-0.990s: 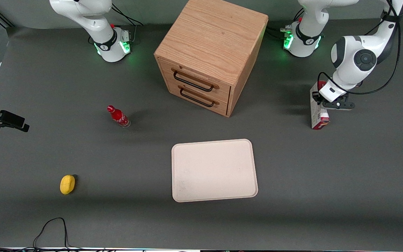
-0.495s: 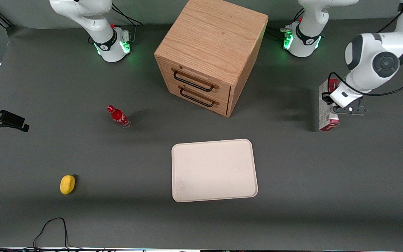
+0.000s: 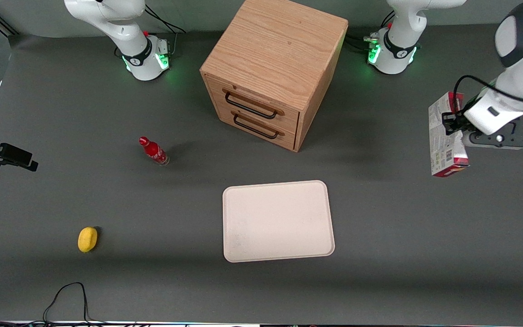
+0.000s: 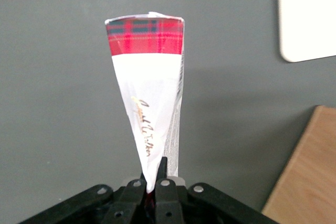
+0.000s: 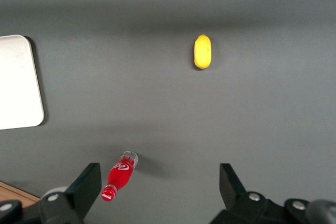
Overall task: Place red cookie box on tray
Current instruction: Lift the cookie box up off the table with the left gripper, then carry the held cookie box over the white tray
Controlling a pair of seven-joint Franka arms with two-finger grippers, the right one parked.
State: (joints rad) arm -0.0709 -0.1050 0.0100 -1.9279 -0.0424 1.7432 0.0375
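The red cookie box [image 3: 443,136] is a thin carton with a pale printed face and red edges. It hangs in the air at the working arm's end of the table, lifted off the surface. My left gripper [image 3: 456,129] is shut on it, pinching one edge. In the left wrist view the box [image 4: 149,93] sticks out from between the closed fingers [image 4: 137,190], white with a red tartan end. The cream-white tray [image 3: 278,220] lies flat near the table's middle, nearer the front camera than the cabinet, and is bare. Its corner shows in the left wrist view [image 4: 307,14].
A wooden two-drawer cabinet [image 3: 273,68] stands farther from the camera than the tray. A small red bottle [image 3: 153,151] and a yellow lemon [image 3: 87,239] lie toward the parked arm's end. A black cable [image 3: 66,295] loops at the front edge.
My left gripper has risen with the cookie box and carried it farther toward the working arm's end of the table. The box looks larger and higher now.
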